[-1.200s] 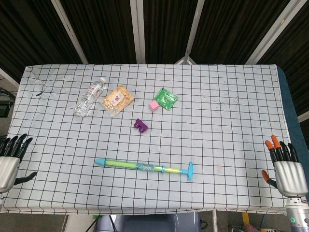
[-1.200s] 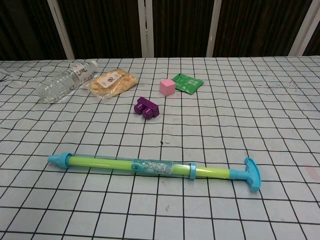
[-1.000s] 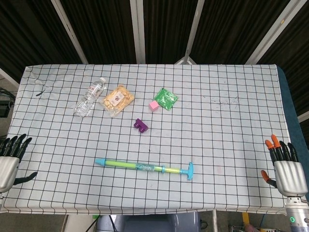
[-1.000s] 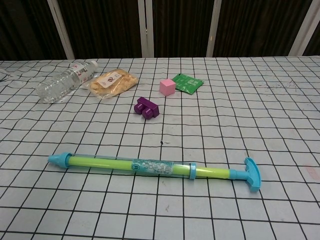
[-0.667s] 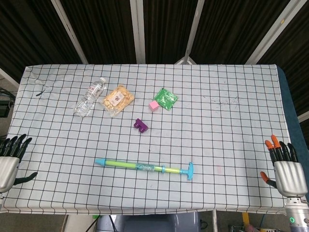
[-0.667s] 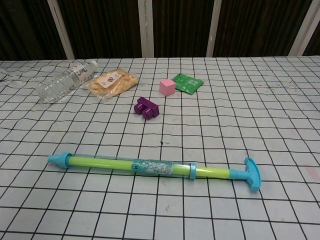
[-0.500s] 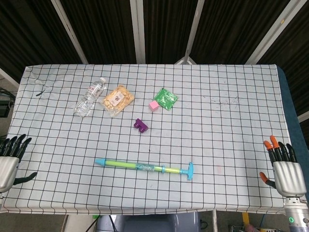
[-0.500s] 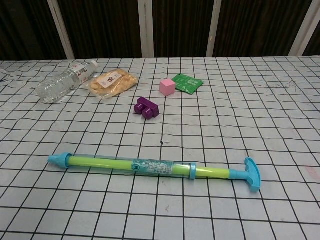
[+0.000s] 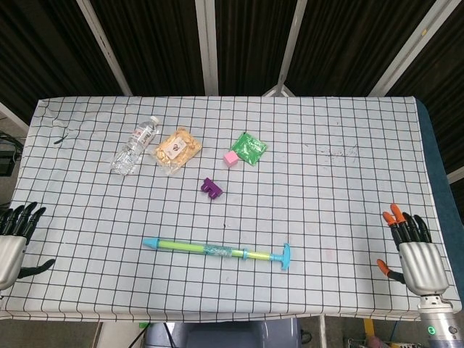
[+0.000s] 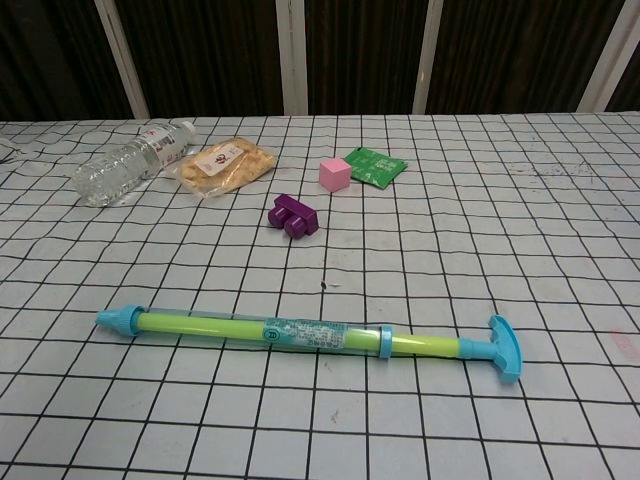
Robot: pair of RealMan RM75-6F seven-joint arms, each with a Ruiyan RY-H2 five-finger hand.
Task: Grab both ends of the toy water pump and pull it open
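The fingers (image 9: 403,223) of the right hand (image 9: 415,259) are spread and point up the frame, orange-tipped, with the thumb out to the side; they hold nothing and hover at the right edge of the worktop (image 9: 348,188). The fingers (image 9: 22,216) of the left hand (image 9: 10,250) are black, likewise apart and empty, at the worktop's left edge. Neither hand shows in the chest view.

Between the two hands, well apart from both, the toy water pump (image 9: 217,251) lies flat on the checked cloth near the front edge. Its blue nozzle cap points to the left and its blue T-shaped handle to the right, with a yellow-green barrel between.

Farther back sits a purple block (image 9: 212,188), roughly above the pump's middle. Beyond that lie a small pink cube (image 9: 230,157) just beside a green packet (image 9: 249,148). To their left is a snack bag (image 9: 175,149), and next to it a clear plastic bottle (image 9: 135,144) lying on its side.
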